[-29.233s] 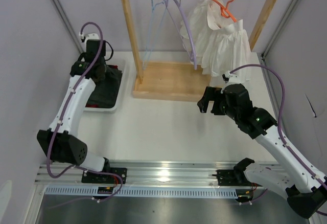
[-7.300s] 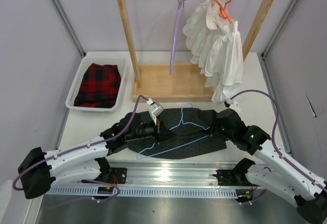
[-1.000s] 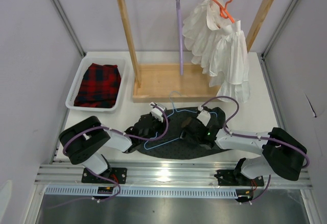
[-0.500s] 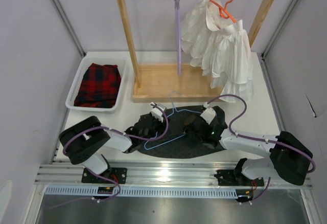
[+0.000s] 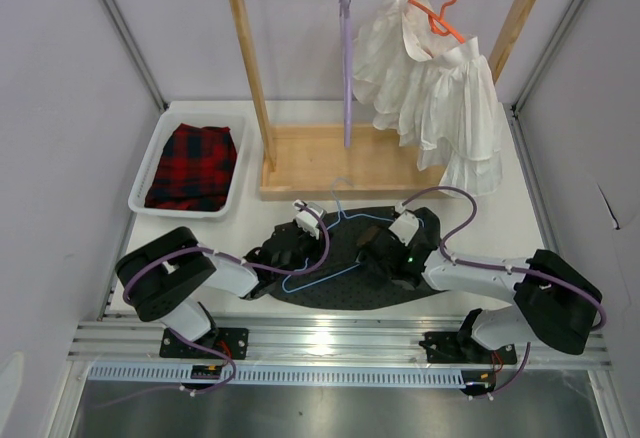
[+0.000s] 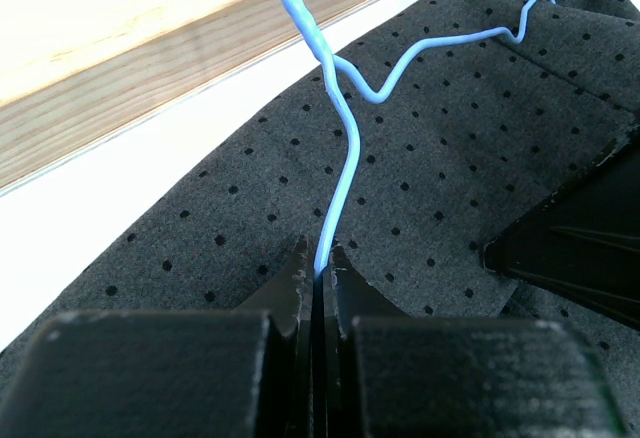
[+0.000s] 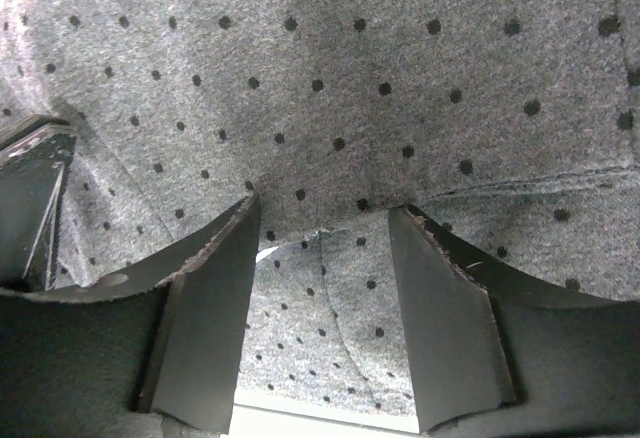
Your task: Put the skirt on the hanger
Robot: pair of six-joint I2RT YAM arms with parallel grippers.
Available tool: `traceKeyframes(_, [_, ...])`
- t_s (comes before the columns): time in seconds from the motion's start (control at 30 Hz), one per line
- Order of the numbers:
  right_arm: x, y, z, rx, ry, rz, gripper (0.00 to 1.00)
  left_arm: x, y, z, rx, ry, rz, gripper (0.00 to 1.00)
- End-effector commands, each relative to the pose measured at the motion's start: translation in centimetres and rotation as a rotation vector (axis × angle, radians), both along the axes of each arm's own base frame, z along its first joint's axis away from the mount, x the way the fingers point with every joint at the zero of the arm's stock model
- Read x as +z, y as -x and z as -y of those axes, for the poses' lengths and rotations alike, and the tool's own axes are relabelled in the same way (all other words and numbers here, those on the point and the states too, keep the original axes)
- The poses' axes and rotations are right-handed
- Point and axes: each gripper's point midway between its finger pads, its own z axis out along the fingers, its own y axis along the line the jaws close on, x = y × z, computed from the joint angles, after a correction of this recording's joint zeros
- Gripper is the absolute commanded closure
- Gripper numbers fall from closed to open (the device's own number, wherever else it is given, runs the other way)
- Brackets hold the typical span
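The dark dotted skirt lies flat on the table near the arm bases. The pale blue wire hanger lies on top of it, hook toward the rack. My left gripper is shut on the hanger's wire, low over the skirt. My right gripper is open, its jaws standing either side of a raised fold of the skirt. In the right wrist view its fingers touch the fabric, which fills the frame.
A wooden rack stands behind, with a lilac hanger and a white ruffled garment on an orange hanger. A white bin at left holds a red plaid garment.
My right gripper has come down to the skirt's right part. The white garment swings on the rack. The left gripper has taken hold of the hanger.
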Motion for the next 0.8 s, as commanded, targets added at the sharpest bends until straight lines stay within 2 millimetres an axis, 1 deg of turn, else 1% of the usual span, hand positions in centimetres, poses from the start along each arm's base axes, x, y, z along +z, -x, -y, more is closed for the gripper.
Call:
traceKeyframes(0.0, [0.4, -1.1, -0.1, -0.048, -0.025, 0.033, 0.44, 2.0, -0.4, 0.8, -0.008, 0.046, 0.049, 1.0])
traceKeyframes(0.03, [0.5, -1.2, -0.1, -0.049, -0.026, 0.037, 0.51, 1.9, -0.3, 0.8, -0.009, 0.045, 0.048, 1.0])
traceKeyframes(0.1, [0.7, -1.6, 0.0, -0.057, -0.022, 0.044, 0.59, 2.0, -0.4, 0.7, -0.006, 0.047, 0.051, 1.0])
traceKeyframes(0.13, [0.7, -1.7, 0.1, -0.055, -0.017, 0.045, 0.67, 2.0, -0.4, 0.7, -0.006, 0.052, 0.052, 1.0])
traceKeyframes(0.17, [0.8, -1.9, 0.3, -0.063, -0.014, 0.048, 0.72, 2.0, -0.4, 0.7, -0.007, 0.051, 0.051, 1.0])
traceKeyframes(0.2, [1.1, -2.0, 0.2, -0.063, -0.014, 0.051, 0.81, 2.1, -0.4, 0.7, -0.007, 0.055, 0.053, 1.0])
traceKeyframes(0.27, [1.5, -2.2, 0.3, -0.058, -0.01, 0.059, 0.88, 2.2, -0.4, 0.8, -0.007, 0.059, 0.058, 1.0])
traceKeyframes(0.3, [2.1, -2.3, 0.4, -0.06, -0.016, 0.07, 0.92, 2.3, -0.4, 0.8, -0.008, 0.06, 0.061, 1.0])
traceKeyframes(0.33, [2.4, -2.2, 0.5, -0.057, -0.008, 0.071, 0.98, 2.2, -0.6, 0.7, -0.001, 0.056, 0.063, 1.0])
traceKeyframes(0.37, [2.8, -2.3, 0.6, -0.055, -0.007, 0.075, 1.0, 2.3, -0.6, 0.8, -0.001, 0.056, 0.067, 1.0])
traceKeyframes(0.43, [3.7, -2.2, 1.0, -0.055, -0.01, 0.085, 1.0, 2.5, -0.8, 0.8, 0.001, 0.061, 0.075, 1.0])
traceKeyframes(0.5, [4.1, -2.1, 1.4, -0.051, -0.013, 0.086, 1.0, 2.7, -1.0, 0.8, 0.008, 0.064, 0.085, 1.0])
traceKeyframes(0.53, [4.8, -1.9, 1.6, -0.05, -0.025, 0.093, 1.0, 2.6, -1.1, 0.8, 0.009, 0.057, 0.089, 1.0])
traceKeyframes(0.7, [5.8, -1.3, 2.4, -0.031, -0.037, 0.092, 1.0, 3.1, -1.6, 0.8, 0.02, 0.045, 0.119, 1.0])
traceKeyframes(0.73, [5.9, -1.2, 2.5, -0.026, -0.036, 0.089, 1.0, 3.6, -1.8, 1.0, 0.018, 0.05, 0.13, 1.0])
traceKeyframes(0.77, [6.2, -1.2, 2.5, -0.024, -0.043, 0.093, 1.0, 3.6, -1.9, 1.1, 0.014, 0.042, 0.133, 1.0])
